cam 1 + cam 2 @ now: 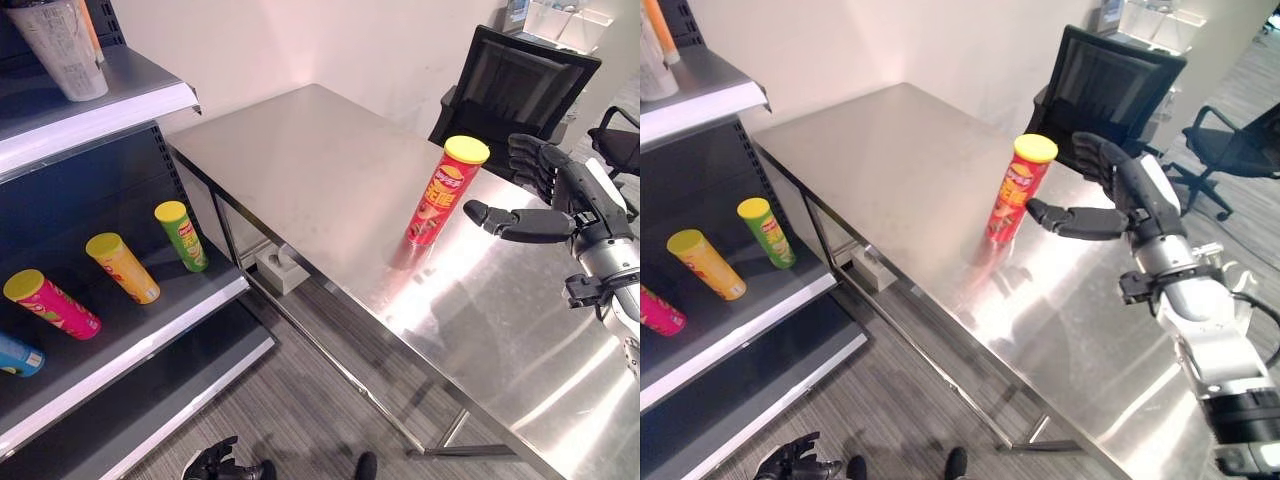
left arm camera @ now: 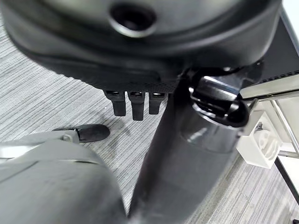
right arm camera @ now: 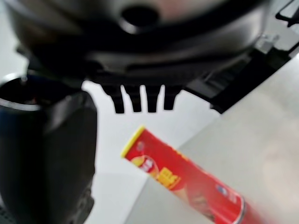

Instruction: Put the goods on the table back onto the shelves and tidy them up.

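A red chip can with a yellow lid stands upright on the steel table, towards its far right side. My right hand hovers just right of the can and is open, with its thumb stretched towards the can's lower half and its fingers spread behind it, not touching. The right wrist view has the can past the hand's straight fingers. On the left stand the shelves. My left hand hangs low near the floor, fingers relaxed and empty.
Green, orange, pink and blue cans stand on the middle shelf. A pale container stands on the upper shelf. Black office chairs stand behind the table. A white box sits on the floor under it.
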Motion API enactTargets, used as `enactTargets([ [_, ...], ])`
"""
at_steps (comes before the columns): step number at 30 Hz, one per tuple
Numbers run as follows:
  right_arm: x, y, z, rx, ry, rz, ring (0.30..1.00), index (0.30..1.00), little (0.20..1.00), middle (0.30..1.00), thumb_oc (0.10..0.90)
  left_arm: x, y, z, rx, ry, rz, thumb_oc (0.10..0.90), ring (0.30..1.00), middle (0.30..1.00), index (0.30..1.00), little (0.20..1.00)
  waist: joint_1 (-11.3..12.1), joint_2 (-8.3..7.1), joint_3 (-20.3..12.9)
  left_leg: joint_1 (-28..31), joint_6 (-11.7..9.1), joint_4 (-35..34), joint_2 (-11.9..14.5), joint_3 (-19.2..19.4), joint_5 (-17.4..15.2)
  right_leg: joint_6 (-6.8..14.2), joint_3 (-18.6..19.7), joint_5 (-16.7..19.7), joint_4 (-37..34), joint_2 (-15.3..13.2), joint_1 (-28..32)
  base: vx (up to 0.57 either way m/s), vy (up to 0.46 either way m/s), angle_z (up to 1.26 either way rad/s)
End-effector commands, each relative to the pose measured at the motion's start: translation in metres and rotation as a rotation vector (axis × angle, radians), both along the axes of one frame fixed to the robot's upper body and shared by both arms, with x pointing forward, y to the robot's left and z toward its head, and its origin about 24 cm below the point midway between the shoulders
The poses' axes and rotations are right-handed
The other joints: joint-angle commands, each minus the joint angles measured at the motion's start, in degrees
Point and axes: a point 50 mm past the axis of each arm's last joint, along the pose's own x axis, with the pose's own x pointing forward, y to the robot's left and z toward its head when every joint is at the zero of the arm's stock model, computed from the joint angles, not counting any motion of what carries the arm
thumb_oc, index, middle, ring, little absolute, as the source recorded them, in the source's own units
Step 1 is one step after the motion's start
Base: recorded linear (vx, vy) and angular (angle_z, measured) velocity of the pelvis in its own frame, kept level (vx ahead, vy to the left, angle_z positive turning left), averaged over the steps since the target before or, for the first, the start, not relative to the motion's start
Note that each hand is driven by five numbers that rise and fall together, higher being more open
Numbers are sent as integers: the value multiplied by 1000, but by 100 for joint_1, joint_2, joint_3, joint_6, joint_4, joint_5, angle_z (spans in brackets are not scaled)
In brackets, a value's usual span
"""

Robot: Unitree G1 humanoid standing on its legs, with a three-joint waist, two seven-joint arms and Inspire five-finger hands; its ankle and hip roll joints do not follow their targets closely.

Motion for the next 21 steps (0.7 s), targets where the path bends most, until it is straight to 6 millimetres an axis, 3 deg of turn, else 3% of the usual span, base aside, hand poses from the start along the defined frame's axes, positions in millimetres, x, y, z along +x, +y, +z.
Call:
enactTargets([
  [1,7,8,61,8,-277,1,900,900,900,900,800,23,18,12,77,-70,-63,800,900,900,900,900,144,-183,-245,-103,-207,50,145,129,-275,524,-43,-486,34,-322,303,18,-21,16],
  [21,38,-7,78,-10,-232,-141,900,900,900,900,800,26,22,13,101,-57,-82,800,900,900,900,900,313,-279,-196,-140,-222,50,140,-53,-280,507,-169,-540,34,-296,358,15,-7,6],
])
